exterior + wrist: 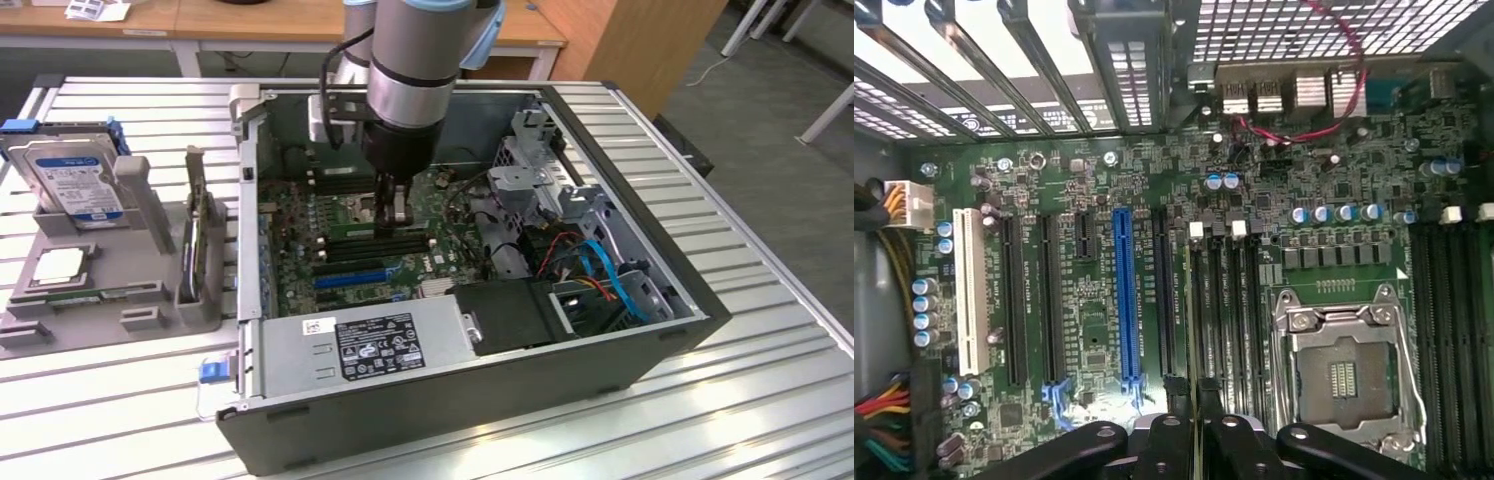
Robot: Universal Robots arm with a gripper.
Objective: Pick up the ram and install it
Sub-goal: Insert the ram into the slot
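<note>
My gripper (398, 222) reaches down from the arm into the open computer case (627, 350) and hangs just above the motherboard (300, 225). In the wrist view its black fingers (1172, 445) stand close together, with the thin greenish edge of the ram (1198, 425) pinched between them. The stick is seen edge-on and reaches well beyond the fingertips. It runs lengthwise alongside the black memory slots (1226, 300), which carry white latches and lie beside the empty processor socket (1342, 372).
A blue expansion slot (1124, 300) and black ones run parallel to the memory slots. The power supply (367, 345), a drive cage (527, 170) and blue cables (601, 270) crowd the case. Outside, a grey holder (140, 205) carries a hard drive (67, 180) and a processor chip (60, 265).
</note>
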